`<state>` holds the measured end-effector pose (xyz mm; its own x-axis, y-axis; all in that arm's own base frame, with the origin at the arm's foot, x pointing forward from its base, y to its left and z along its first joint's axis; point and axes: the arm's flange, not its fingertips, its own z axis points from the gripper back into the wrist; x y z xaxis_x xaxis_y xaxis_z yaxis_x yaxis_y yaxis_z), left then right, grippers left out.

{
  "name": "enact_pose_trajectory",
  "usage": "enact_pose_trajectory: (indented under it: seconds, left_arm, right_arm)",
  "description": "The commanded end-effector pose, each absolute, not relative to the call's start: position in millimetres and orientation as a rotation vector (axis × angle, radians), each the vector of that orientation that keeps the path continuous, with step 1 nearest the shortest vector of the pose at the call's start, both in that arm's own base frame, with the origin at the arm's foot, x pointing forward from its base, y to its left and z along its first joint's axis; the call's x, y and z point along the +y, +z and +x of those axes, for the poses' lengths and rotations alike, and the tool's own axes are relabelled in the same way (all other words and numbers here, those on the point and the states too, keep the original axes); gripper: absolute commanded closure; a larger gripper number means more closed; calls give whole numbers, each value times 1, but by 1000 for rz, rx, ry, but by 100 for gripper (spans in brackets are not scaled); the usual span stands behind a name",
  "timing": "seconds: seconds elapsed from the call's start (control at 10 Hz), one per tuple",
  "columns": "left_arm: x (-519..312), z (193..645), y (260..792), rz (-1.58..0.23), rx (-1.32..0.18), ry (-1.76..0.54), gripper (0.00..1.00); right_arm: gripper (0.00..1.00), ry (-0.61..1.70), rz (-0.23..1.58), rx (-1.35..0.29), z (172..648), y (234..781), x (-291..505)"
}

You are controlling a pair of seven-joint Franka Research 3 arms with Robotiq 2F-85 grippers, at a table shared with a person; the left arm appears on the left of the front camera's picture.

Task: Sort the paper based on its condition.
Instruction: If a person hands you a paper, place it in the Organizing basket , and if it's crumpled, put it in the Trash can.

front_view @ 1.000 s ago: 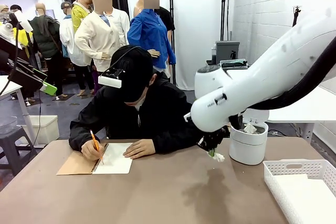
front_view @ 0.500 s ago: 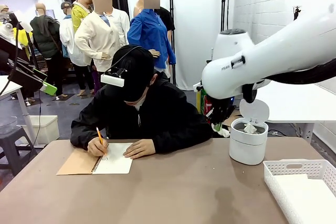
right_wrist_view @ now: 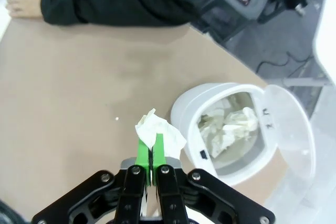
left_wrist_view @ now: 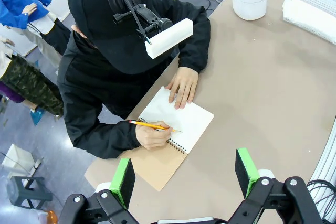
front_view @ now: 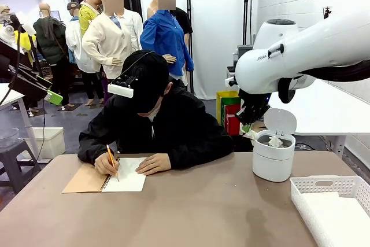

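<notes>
Right wrist view: crumpled paper scrap (right_wrist_view: 159,128) sits pinched in the right gripper (right_wrist_view: 151,150), jaws clenched on it, held over the table (right_wrist_view: 79,77) just beside the open white bin (right_wrist_view: 210,88). More crumpled paper (right_wrist_view: 228,127) lies inside the bin. Left gripper (left_wrist_view: 185,174) is spread wide, holding nothing, high up, off to the left of the spiral notebook (left_wrist_view: 184,119).

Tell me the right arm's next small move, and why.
Probably shift the right gripper sideways over the open bin before releasing: it is shut on a crumpled paper beside the rim, not above the opening, where other crumpled pieces lie.
</notes>
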<state>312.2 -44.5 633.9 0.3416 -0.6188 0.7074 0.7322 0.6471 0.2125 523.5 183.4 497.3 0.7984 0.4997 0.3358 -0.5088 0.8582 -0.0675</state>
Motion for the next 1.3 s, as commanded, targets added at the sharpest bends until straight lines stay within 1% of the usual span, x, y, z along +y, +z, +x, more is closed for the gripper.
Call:
enact_pose_trajectory:
  seconds: [0.0,0.2,0.3,1.0,1.2]
  left_arm:
    - [-45,312,634,-145,-849,-874,0]
    - [-45,312,634,-145,-849,-874,0]
    - [-45,312,634,-145,-849,-874,0]
    - [-45,312,634,-145,-849,-874,0]
    - [-45,312,634,-145,-849,-874,0]
  right_arm:
    - [100,551,10,-380,531,515,170]
    - [100,530,-31,-392,537,516,161]
    - [100,522,-28,-379,540,509,157]
    - [100,453,-182,-326,549,461,143]
    - [100,442,-199,-320,553,452,141]
